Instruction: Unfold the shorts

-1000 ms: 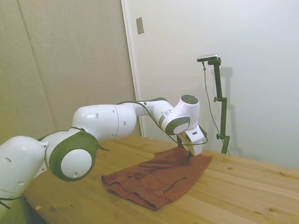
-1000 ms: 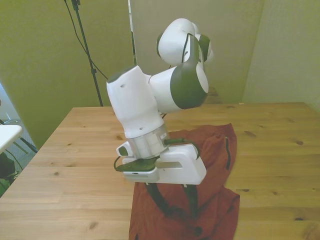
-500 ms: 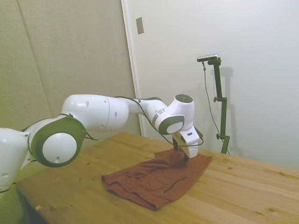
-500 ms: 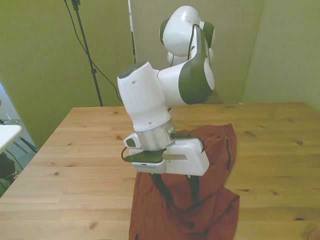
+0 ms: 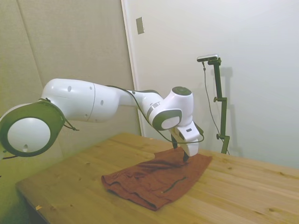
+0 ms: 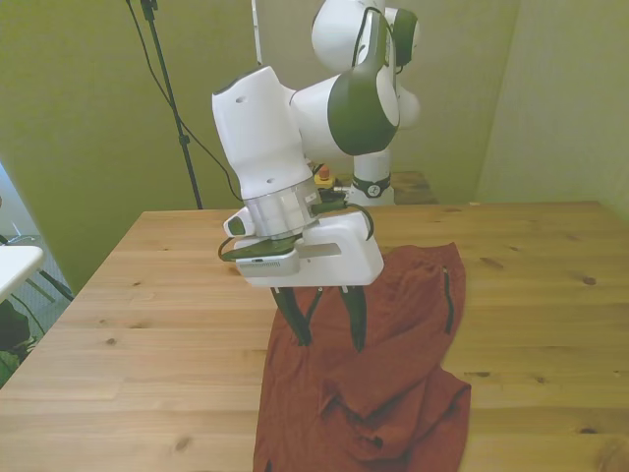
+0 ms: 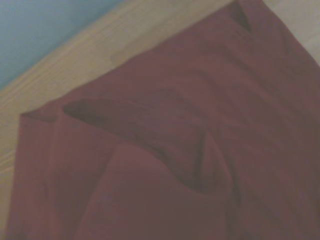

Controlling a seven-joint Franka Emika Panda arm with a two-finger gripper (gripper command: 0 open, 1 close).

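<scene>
— Well, where are the shorts?
— Rumpled on the tabletop, running off the front view's bottom edge, bare wood on both sides.
— And your pincer?
— Spread wide, empty, fingertips over the cloth.

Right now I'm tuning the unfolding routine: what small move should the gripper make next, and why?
Probably lower onto the fold nearest the camera. The white two-finger gripper hangs open above the rust-red fabric shorts, holding nothing, and that end lies doubled over on the wooden table.
</scene>
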